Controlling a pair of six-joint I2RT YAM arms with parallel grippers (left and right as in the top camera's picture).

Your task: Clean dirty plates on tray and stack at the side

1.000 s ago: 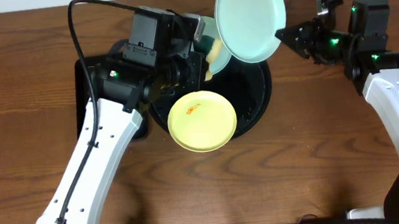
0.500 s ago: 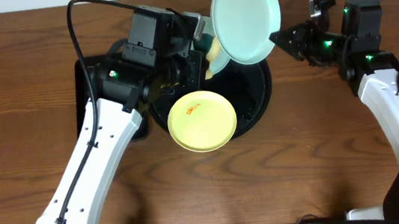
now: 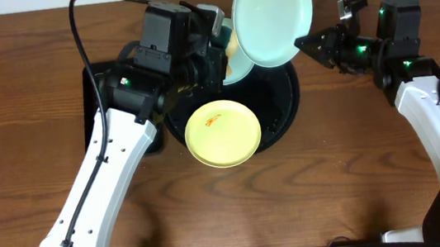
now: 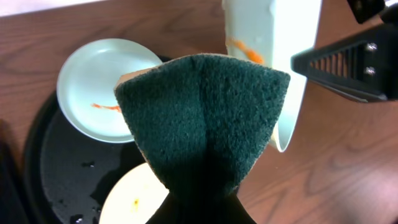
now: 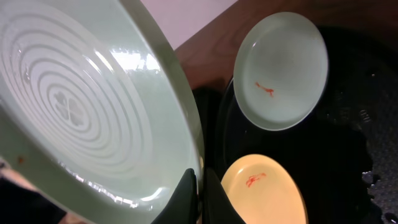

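Note:
My right gripper (image 3: 304,43) is shut on the rim of a pale mint-blue plate (image 3: 272,13) and holds it tilted on edge above the back of the round black tray (image 3: 283,112). The right wrist view shows its ribbed underside (image 5: 81,106) pinched in the jaws (image 5: 200,186). My left gripper (image 3: 216,53) is shut on a sponge (image 4: 205,118), dark green face up, right beside the held plate's smeared face (image 4: 280,37). A yellow plate (image 3: 223,134) with an orange smear and a second mint plate (image 4: 102,87) with a smear lie on the tray.
A rectangular black tray (image 3: 92,113) lies at the left, partly under my left arm. Bare wooden table (image 3: 360,182) spreads to the front and right of the round tray.
My right gripper shifted the held plate slightly left. My left gripper and the sponge moved up a little closer to that plate.

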